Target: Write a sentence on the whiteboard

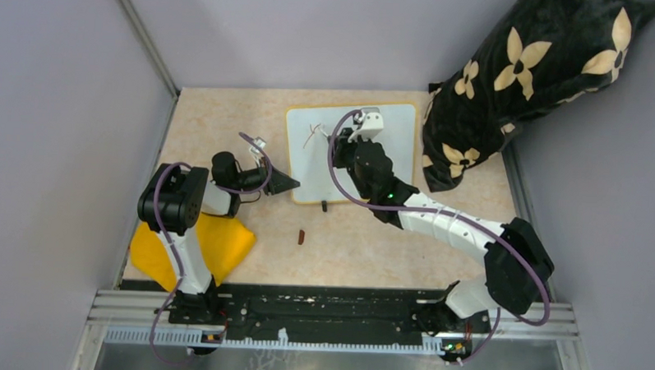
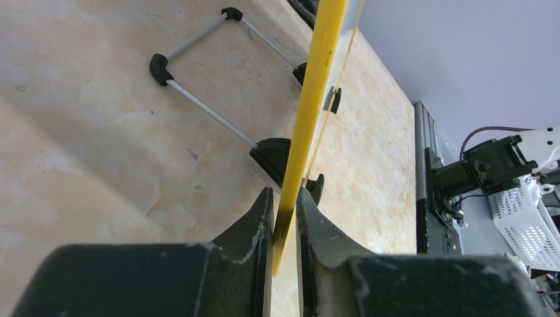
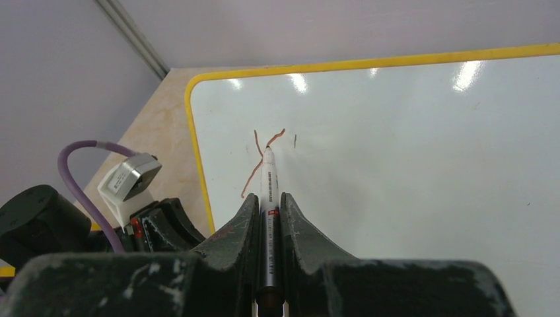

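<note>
The whiteboard (image 1: 391,154), white with a thin yellow frame, stands propped at a slant on the tabletop at the back middle. My left gripper (image 1: 290,182) is shut on its left yellow edge (image 2: 318,92), and the frame runs between the fingers of the left gripper (image 2: 285,210). My right gripper (image 3: 269,206) is shut on a slim grey marker (image 3: 268,179). The marker's tip touches the board near its upper left. The sentence (image 3: 255,165) shows as a few thin reddish-brown strokes shaped like a Y, also seen from above as faint strokes (image 1: 312,136) beside the right gripper (image 1: 342,141).
A yellow cloth (image 1: 192,248) lies at the front left by the left arm. A small brown cap (image 1: 302,236) sits in front of the board. A black flowered cushion (image 1: 525,77) leans at the back right. The board's wire stand (image 2: 198,105) rests under its edge. Grey walls close in both sides.
</note>
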`<action>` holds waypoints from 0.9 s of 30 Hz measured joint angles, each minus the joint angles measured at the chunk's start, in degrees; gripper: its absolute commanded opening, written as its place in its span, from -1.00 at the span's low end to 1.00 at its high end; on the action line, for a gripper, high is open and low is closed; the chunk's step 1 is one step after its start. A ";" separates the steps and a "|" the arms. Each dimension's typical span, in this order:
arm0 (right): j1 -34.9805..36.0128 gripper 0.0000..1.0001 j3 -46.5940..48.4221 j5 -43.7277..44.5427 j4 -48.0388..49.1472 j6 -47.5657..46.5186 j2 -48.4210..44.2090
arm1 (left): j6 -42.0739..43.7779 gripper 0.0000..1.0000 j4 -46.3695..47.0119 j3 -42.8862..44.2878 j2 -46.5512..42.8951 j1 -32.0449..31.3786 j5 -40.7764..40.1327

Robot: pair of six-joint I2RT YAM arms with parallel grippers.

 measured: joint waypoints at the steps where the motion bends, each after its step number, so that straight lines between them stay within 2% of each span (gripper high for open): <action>1: 0.00 -1.00 0.00 0.00 0.00 0.00 0.15 | 0.04 -1.00 0.00 0.00 0.00 0.00 0.00; 27: -0.42 -1.00 0.00 -0.74 -1.27 0.09 3.41 | 0.11 -1.00 -0.02 0.00 0.00 0.00 -0.04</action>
